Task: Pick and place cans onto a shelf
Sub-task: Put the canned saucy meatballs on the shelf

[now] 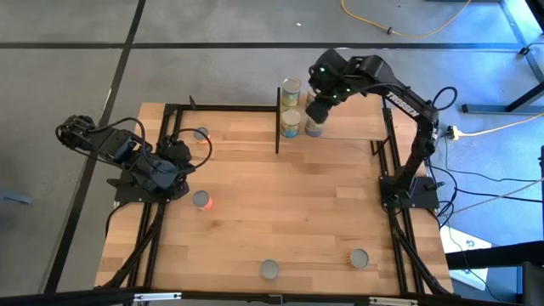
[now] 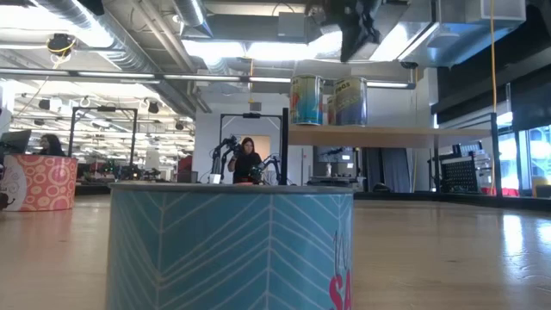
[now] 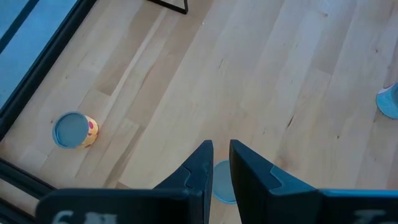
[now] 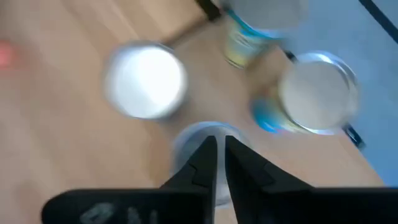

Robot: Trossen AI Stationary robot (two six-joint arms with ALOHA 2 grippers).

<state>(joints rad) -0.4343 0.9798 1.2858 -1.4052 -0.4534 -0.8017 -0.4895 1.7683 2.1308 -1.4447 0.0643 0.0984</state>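
Observation:
The shelf (image 1: 357, 127) stands at the table's far edge with cans on its board. My right gripper (image 1: 316, 110) hovers just above one can (image 4: 198, 138), pointing steeply down, with only a narrow gap between its fingers and nothing in it. Other cans (image 4: 146, 79) (image 4: 317, 93) stand upright close around that one. My left gripper (image 3: 221, 152) waits at the table's left side, its fingers also narrowly apart and empty, above a can (image 3: 222, 182) on the tabletop. Loose cans stand on the table (image 1: 201, 201) (image 1: 269, 269) (image 1: 359, 258).
A black upright post (image 1: 278, 119) marks the shelf's left end, beside two shelf cans (image 1: 291, 92) (image 1: 291, 124). A large teal can (image 2: 232, 245) fills the low view's foreground. Another can (image 1: 201, 133) stands near the left arm. A person is far off in the room.

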